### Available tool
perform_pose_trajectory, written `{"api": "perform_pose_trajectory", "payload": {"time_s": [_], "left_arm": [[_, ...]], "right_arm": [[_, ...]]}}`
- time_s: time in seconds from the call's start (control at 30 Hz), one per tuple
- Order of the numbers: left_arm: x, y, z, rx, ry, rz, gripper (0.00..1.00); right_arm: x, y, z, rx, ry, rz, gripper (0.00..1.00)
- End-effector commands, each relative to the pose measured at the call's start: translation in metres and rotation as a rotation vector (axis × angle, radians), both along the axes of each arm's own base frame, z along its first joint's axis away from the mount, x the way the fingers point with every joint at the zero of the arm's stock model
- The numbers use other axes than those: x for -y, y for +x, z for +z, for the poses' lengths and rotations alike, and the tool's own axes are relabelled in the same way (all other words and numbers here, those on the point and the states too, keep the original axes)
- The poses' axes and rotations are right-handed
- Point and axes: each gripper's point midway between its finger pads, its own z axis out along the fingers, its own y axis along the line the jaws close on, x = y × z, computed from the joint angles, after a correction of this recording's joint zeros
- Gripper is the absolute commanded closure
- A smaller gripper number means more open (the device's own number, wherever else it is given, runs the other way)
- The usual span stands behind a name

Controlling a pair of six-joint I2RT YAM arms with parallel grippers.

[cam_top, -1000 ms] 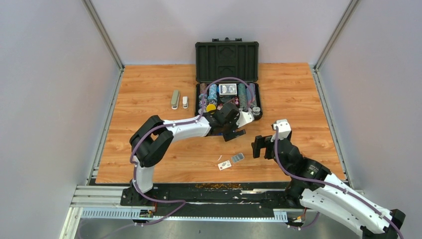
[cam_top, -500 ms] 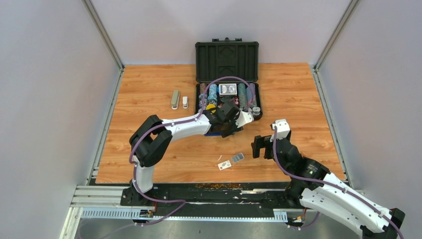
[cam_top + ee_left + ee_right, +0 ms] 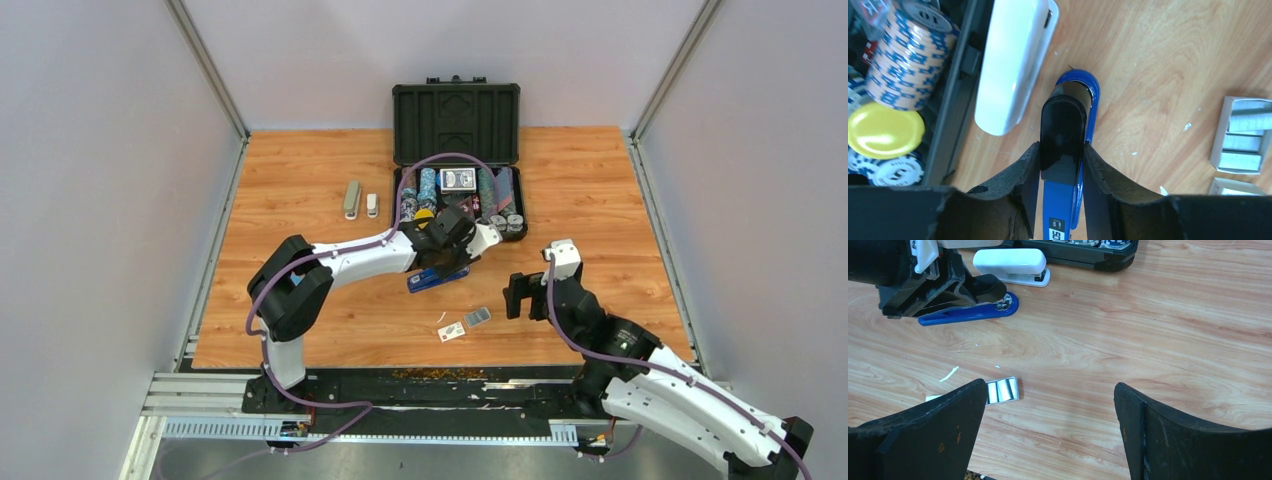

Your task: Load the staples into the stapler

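Note:
The blue stapler (image 3: 437,279) lies on the wood just in front of the black case. My left gripper (image 3: 447,262) is shut on it. In the left wrist view both pads press the sides of the stapler (image 3: 1064,200), and its black top pokes out ahead of the left gripper (image 3: 1062,152). The right wrist view shows the stapler's (image 3: 968,314) blue base resting on the table. The staples (image 3: 478,316) sit in a small grey tray nearer the front; the staples (image 3: 1245,135) (image 3: 1002,390) are touched by nothing. My right gripper (image 3: 522,295) (image 3: 1049,387) hovers open to their right.
A white stapler (image 3: 1015,60) (image 3: 1009,262) lies against the open black case (image 3: 456,110) of poker chips (image 3: 908,65). A white box with a red mark (image 3: 452,330) lies by the staples. A grey-olive stapler (image 3: 352,198) and a small white one (image 3: 372,205) rest far left.
My left gripper has closed on the blue stapler and drawn it a little toward the near edge, so the blue body now shows from above. The right arm has barely moved.

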Motion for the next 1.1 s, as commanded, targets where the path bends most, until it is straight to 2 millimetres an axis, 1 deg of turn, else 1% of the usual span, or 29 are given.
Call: {"api": "perform_pose_trajectory", "payload": {"time_s": [0.0, 0.1, 0.23, 0.3, 0.37, 0.57, 0.7, 0.77, 0.93, 0.97, 1.07], "left_arm": [[-0.008, -0.028, 0.013, -0.095, -0.022, 0.063, 0.62], [-0.012, -0.034, 0.009, -0.102, -0.003, 0.081, 0.56], [-0.012, -0.027, 0.003, -0.084, 0.022, 0.115, 0.48], [-0.009, -0.024, 0.000, -0.081, 0.029, 0.116, 0.43], [-0.005, -0.021, -0.003, -0.081, 0.032, 0.109, 0.40], [0.008, -0.016, -0.008, -0.085, 0.027, 0.070, 0.38], [0.015, -0.013, -0.010, -0.087, 0.027, 0.055, 0.40], [0.016, -0.013, -0.012, -0.092, 0.029, 0.046, 0.43], [0.019, -0.015, -0.006, -0.101, 0.010, 0.029, 0.55], [0.018, -0.015, -0.004, -0.099, 0.008, 0.027, 0.59], [0.016, -0.017, 0.002, -0.090, -0.001, 0.024, 0.65]], "right_arm": [[-0.010, 0.003, 0.005, 0.009, 0.046, 0.010, 0.00], [-0.012, 0.003, 0.003, 0.006, 0.045, 0.018, 0.00], [-0.016, 0.003, 0.001, 0.003, 0.049, 0.032, 0.00], [-0.017, 0.003, 0.000, 0.001, 0.048, 0.037, 0.00], [-0.018, 0.003, 0.000, 0.001, 0.049, 0.040, 0.00], [-0.019, 0.002, -0.004, -0.003, 0.044, 0.056, 0.00], [-0.021, 0.002, -0.005, -0.002, 0.044, 0.066, 0.00], [-0.022, 0.001, -0.005, 0.000, 0.047, 0.076, 0.00], [-0.025, 0.001, -0.006, 0.007, 0.056, 0.089, 0.00], [-0.025, 0.001, -0.006, 0.011, 0.059, 0.092, 0.00], [-0.028, 0.001, -0.003, 0.028, 0.080, 0.108, 0.00]]}}
